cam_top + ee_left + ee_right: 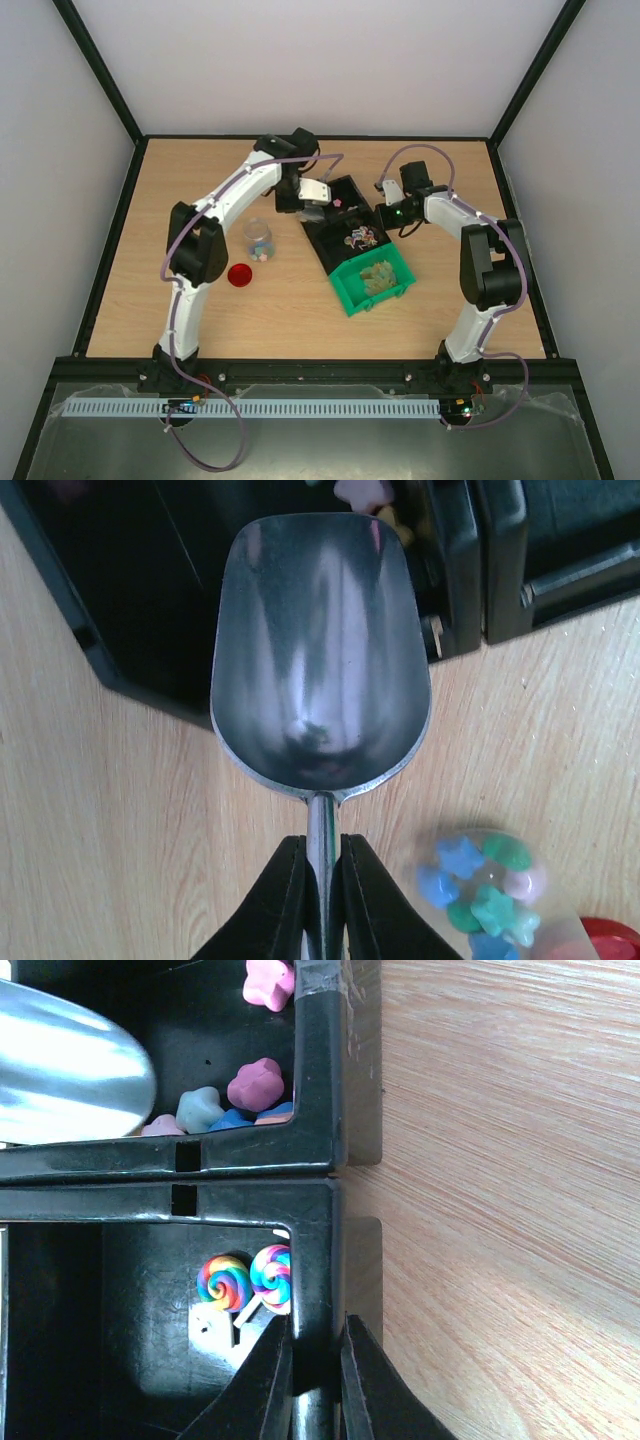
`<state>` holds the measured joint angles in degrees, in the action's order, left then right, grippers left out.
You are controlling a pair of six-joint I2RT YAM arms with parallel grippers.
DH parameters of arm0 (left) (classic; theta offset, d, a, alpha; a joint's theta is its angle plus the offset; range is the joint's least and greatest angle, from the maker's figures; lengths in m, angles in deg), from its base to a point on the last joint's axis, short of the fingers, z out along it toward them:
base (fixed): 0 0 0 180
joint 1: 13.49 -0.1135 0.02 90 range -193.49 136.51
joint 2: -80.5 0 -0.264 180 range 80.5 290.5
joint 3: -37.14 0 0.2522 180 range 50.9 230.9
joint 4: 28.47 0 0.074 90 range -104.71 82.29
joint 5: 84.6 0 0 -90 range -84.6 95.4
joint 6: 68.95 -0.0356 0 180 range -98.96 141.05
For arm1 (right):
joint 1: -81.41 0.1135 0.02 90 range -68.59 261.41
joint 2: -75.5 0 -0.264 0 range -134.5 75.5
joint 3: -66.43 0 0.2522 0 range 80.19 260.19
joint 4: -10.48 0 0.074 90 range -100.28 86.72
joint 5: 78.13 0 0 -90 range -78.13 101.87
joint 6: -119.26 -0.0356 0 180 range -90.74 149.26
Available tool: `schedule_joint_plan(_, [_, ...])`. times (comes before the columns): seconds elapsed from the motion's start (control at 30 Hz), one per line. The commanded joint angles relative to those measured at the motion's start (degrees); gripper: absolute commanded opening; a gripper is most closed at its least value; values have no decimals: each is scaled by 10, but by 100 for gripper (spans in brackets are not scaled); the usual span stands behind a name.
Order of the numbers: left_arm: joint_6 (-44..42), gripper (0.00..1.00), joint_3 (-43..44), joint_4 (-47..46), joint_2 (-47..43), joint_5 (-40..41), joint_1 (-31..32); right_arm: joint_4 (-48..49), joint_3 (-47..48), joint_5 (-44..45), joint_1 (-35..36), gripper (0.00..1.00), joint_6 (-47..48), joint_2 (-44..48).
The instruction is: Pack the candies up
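My left gripper (322, 855) is shut on the handle of the silver scoop (320, 650). The scoop bowl is empty and its tip reaches over the rim of the far black bin (130, 590), where pink, blue and white candies (257, 1085) lie. My right gripper (316, 1345) is shut on the side wall of the middle black bin (315, 1240), which holds rainbow swirl candies (226, 1282). A clear jar (260, 240) holds several blue and green candies (480, 890). The green bin (375, 282) holds pale greenish-tan candies.
The red lid (239, 275) lies on the table in front of the jar. The three bins stand in a slanted row at the table's middle. Black frame rails border the wooden table.
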<state>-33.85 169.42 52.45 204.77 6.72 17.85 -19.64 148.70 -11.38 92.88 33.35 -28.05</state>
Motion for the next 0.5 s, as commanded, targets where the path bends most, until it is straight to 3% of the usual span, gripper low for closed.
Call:
schedule_joint_plan(0.0, [-5,2,52,61,50,21,19,-10,-6,-19,9,1,7,2])
schedule_joint_plan(0.2, [-4,2,63,69,92,3,33,-8,-7,-20,13,1,6,1])
schedule_joint_plan(0.47, [37,2,61,50,132,-80,40,-4,-8,-22,17,1,8,1])
